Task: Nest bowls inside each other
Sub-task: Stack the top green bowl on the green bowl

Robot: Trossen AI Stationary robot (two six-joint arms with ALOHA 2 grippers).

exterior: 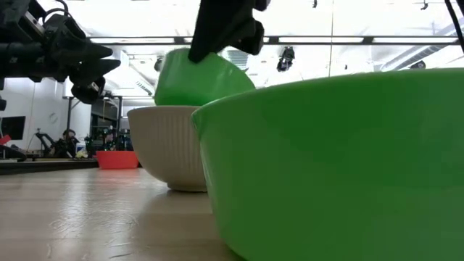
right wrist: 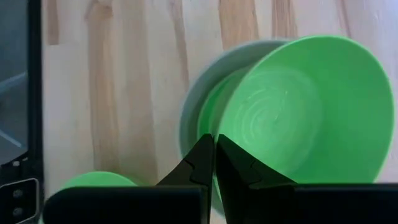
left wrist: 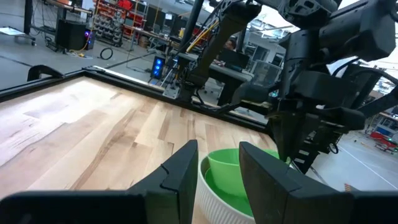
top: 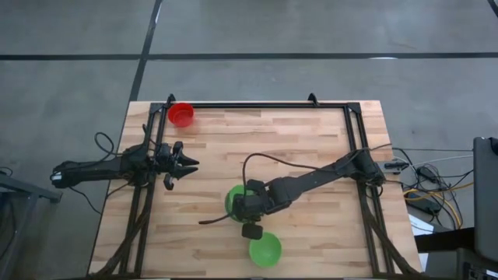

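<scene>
Green bowl [right wrist: 305,106] tilts over the whitish bowl [exterior: 168,156], pinched at its rim by the right end effector [right wrist: 214,163]; left end effector [top: 187,163] waits released.

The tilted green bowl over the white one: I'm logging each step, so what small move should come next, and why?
Probably lower it and let go. The right gripper is shut on the green bowl, which hangs tilted above the white bowl, where another green bowl already sits. It isn't seated yet.
</scene>
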